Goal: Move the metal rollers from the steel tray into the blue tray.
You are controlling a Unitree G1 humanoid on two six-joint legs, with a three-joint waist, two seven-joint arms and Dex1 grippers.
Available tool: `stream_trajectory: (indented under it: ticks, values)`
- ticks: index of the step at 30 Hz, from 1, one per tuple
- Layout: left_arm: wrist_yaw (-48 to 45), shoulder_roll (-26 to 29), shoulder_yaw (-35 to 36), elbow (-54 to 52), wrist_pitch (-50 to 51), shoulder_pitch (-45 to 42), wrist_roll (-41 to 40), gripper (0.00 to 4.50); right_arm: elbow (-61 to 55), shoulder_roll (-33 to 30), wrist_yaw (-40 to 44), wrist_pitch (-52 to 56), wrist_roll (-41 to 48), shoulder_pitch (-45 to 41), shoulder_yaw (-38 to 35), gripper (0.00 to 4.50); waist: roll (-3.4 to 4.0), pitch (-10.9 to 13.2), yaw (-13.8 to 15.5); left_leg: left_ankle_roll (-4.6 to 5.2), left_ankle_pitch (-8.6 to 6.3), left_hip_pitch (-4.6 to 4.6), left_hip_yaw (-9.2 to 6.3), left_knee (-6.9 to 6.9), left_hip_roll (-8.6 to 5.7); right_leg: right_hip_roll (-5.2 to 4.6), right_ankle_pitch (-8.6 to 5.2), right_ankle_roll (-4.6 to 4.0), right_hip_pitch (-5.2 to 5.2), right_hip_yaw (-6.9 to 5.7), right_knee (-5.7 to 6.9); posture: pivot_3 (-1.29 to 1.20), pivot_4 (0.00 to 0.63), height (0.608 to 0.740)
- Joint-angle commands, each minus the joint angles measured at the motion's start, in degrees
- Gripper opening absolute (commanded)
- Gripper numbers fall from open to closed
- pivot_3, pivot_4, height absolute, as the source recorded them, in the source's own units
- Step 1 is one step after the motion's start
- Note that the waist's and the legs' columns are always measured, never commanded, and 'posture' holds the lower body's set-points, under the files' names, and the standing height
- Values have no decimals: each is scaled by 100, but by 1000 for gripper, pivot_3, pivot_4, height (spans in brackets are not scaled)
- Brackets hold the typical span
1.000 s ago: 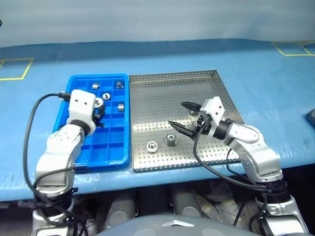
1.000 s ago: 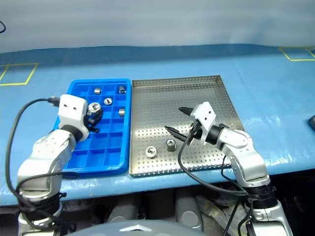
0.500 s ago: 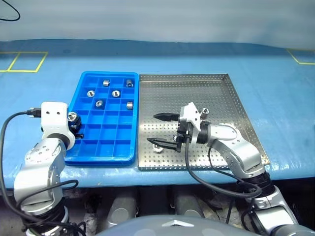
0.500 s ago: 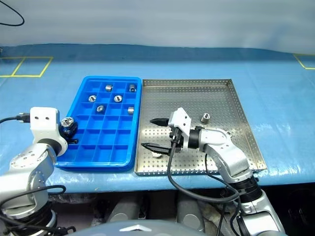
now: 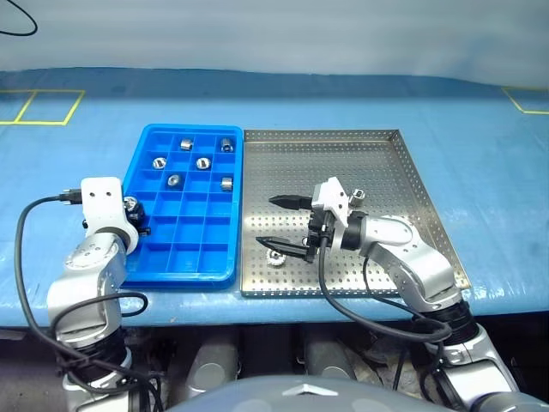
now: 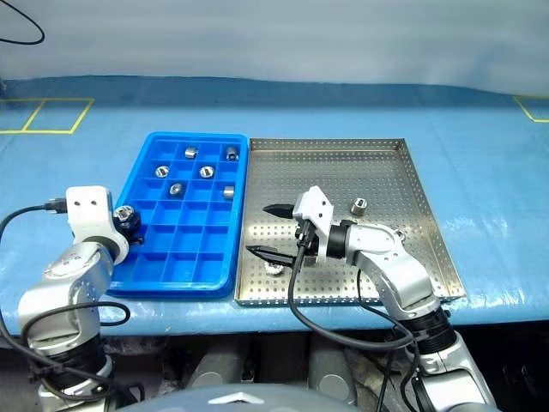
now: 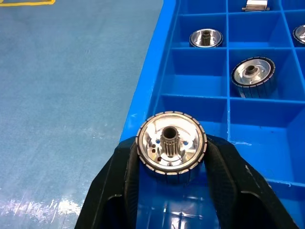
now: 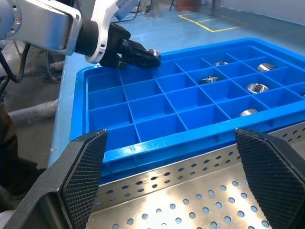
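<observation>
The blue tray [image 5: 184,257] lies left of the steel tray [image 5: 386,163], touching it. Several metal rollers [image 5: 202,163] sit in the blue tray's far compartments. My left gripper [image 5: 135,213] is shut on one roller [image 7: 171,145], held over the blue tray's left rim at a near-left compartment [image 7: 252,152]. My right gripper [image 5: 283,225] stands open and level over the steel tray, pointing toward the blue tray. One roller [image 5: 275,257] lies on the perforated floor just under its nearer finger. Another roller [image 5: 358,195] lies behind the gripper's wrist.
Both trays rest on a blue table cover [image 5: 480,172] with yellow taped squares [image 5: 43,107] at the far corners. The table's front edge [image 5: 343,305] runs just below the trays. A black cable [image 5: 26,249] loops off my left wrist.
The camera view has shifted. My left gripper has carried its roller from over the blue tray's inner compartments out to the tray's left rim. My right gripper stays open, now nearer the front roller.
</observation>
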Motion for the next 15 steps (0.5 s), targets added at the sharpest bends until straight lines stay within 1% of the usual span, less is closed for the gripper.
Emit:
stream_trajectory:
  ticks: [1,5,7,10,15]
  values:
    - [50,16,-26,12,-207,-140,45,1702,-297,-24,-50,-41,22,-3,-97,4500,0,0,-1,0,0,0,0,0,0,0,0,0,0,0,0,19,150,740]
    - [18,89,-168,138,-336,-145,67,1702,-324,-30,-90,-43,23,8,-107,4500,0,0,-12,0,0,0,1,0,0,0,0,0,-1,1,-1,7,150,740]
    - [44,72,-251,121,-362,-184,74,2432,-337,-32,-112,-48,14,12,-111,4500,0,0,-10,1,0,0,1,-1,0,0,0,0,-1,0,-1,7,150,740]
    - [162,19,-283,111,-408,-264,116,3290,-344,-29,-126,-69,7,12,-110,4500,-1,0,-9,1,-1,-1,1,-1,0,0,0,0,-1,0,-1,2,150,740]
    - [233,14,-250,46,-555,-328,89,3290,-337,-30,-163,-92,-7,6,-105,4500,0,0,-15,1,0,-1,1,-1,0,0,0,0,-1,0,-1,-2,150,740]
